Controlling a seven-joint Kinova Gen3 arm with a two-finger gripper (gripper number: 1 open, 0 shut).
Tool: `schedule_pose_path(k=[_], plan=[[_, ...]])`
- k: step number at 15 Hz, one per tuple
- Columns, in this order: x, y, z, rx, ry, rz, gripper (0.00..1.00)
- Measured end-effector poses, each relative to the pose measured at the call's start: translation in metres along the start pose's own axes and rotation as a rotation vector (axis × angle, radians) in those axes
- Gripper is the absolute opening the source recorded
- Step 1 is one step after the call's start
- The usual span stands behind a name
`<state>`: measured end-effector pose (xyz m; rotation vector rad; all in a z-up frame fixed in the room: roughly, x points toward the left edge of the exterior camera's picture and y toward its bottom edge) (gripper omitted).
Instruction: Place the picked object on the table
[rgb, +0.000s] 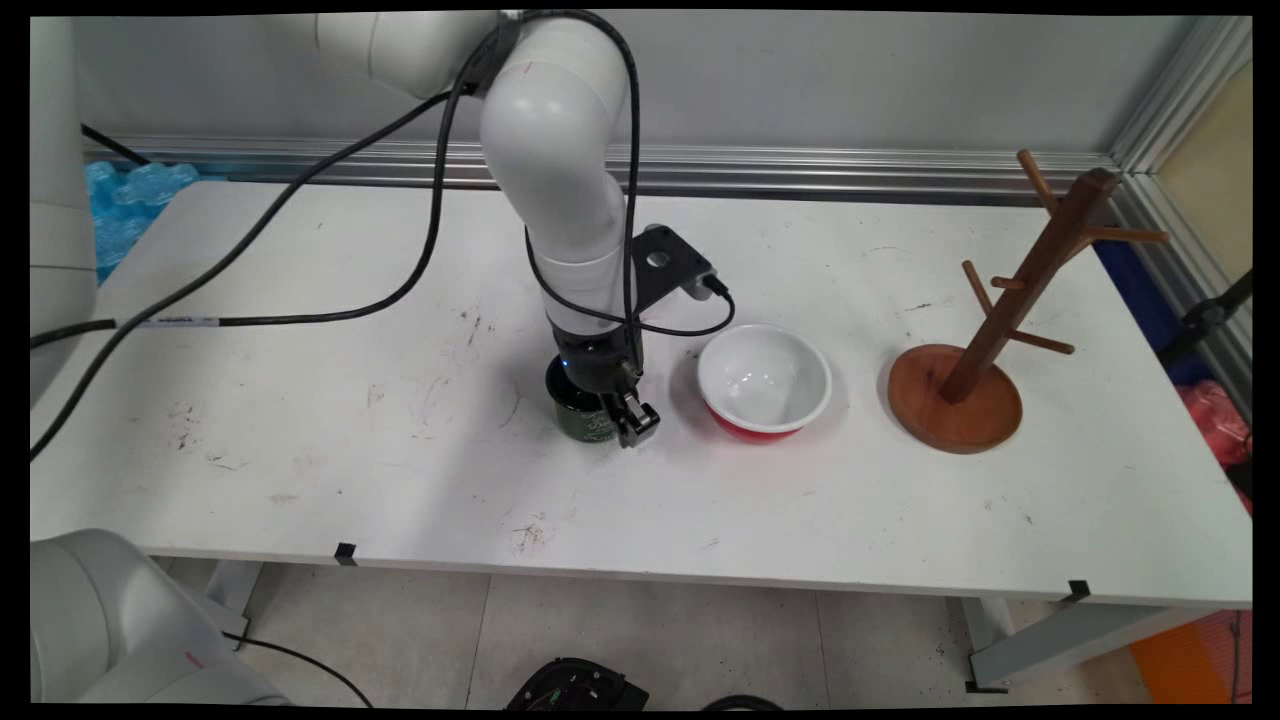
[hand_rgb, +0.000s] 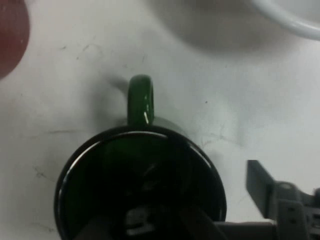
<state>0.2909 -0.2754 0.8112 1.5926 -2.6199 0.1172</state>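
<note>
A dark green mug (rgb: 578, 412) stands upright on the white table (rgb: 400, 470), just left of a bowl (rgb: 765, 380) that is white inside and red outside. My gripper (rgb: 612, 415) hangs straight down over the mug's right side, open. In the hand view I look into the mug (hand_rgb: 140, 185) from above, and its handle (hand_rgb: 140, 100) points towards the picture's top. One finger (hand_rgb: 260, 185) stands outside the mug's wall with a strip of table between them. The other finger is lost against the mug's dark inside.
A wooden mug tree (rgb: 1000, 320) with a round base (rgb: 955, 405) and several pegs stands at the right. The bowl's white rim (hand_rgb: 295, 22) shows at the hand view's top right, and a reddish-brown shape (hand_rgb: 10, 35) at its top left. Black cables hang from the arm.
</note>
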Motion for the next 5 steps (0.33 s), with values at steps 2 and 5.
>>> schedule_pose_path(k=[2,5], plan=[[0.0023,0.0002,0.0014,-0.004,0.006,0.004,1.0],[0.0063,0.0006,-0.0018,-0.017,0.031,0.013,1.0]])
